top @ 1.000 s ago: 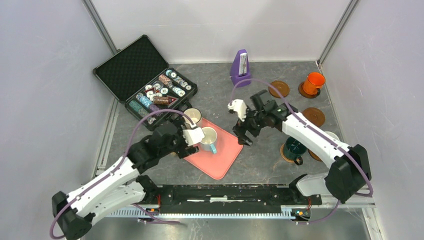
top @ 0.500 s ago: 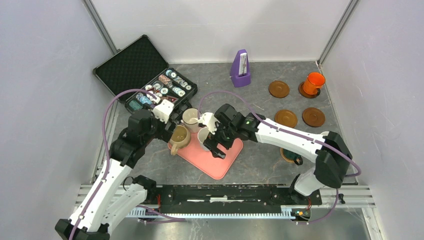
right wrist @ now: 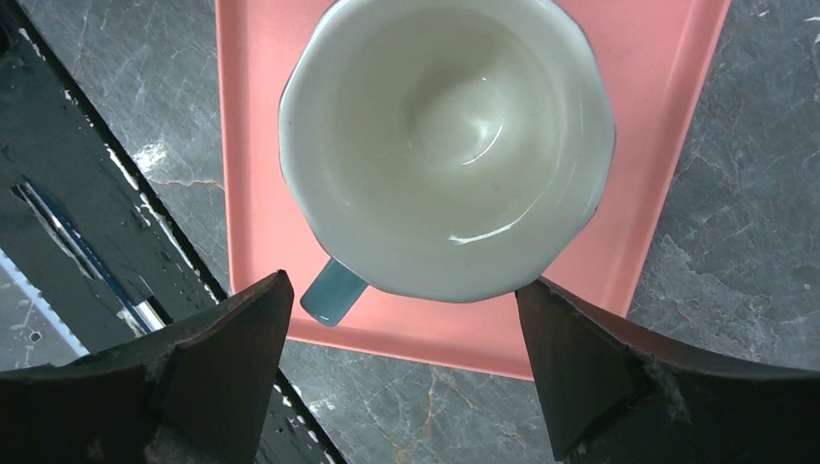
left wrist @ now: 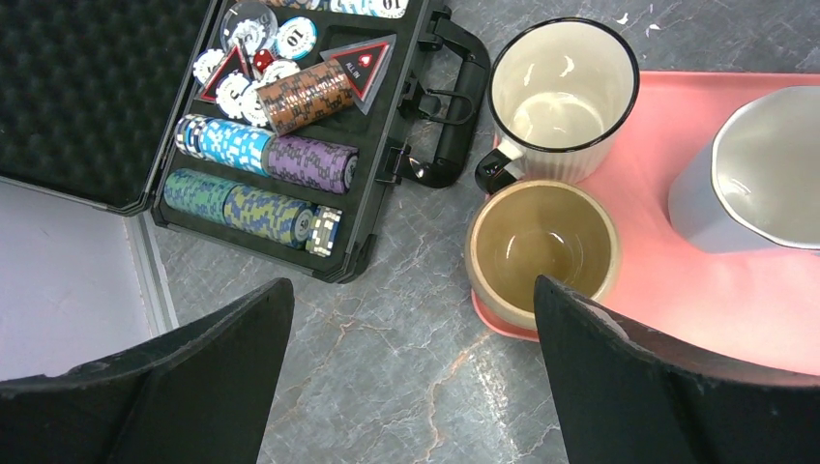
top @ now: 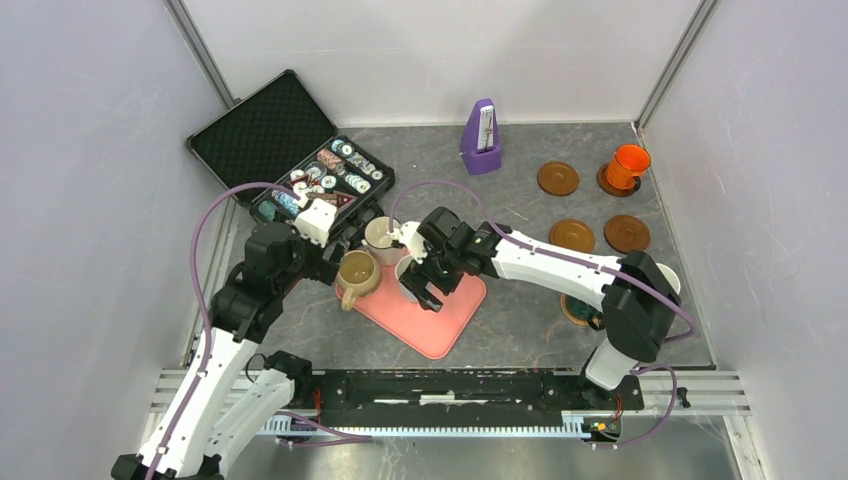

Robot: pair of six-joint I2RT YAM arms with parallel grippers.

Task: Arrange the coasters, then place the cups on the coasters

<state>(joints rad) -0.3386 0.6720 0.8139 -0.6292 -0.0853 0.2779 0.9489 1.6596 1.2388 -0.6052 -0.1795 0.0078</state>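
Observation:
A light blue cup (right wrist: 445, 145) with a white inside stands on the pink tray (right wrist: 677, 58), its handle (right wrist: 334, 290) towards the near side. My right gripper (right wrist: 403, 282) hangs open right above it (top: 425, 285), touching nothing. Beside it, a tan cup (left wrist: 541, 249) sits on the tray's corner, and a white dark-rimmed cup (left wrist: 564, 97) stands behind that. Left of the tan cup, my left gripper (left wrist: 411, 285) is open and empty over bare table (top: 332, 265). Bare coasters (top: 558, 178) (top: 572, 236) (top: 627, 234) lie at the right. An orange cup (top: 628, 164) and a teal cup (top: 583, 303) each stand on a coaster.
An open black case of poker chips (top: 318, 185) lies at the back left, close to my left gripper. A purple metronome (top: 482, 135) stands at the back centre. A white cup (top: 668, 276) shows partly behind my right arm's elbow.
My right arm has swung left across the table to above the light blue cup. My left gripper has drawn back from that cup towards the chip case, uncovering the tan cup.

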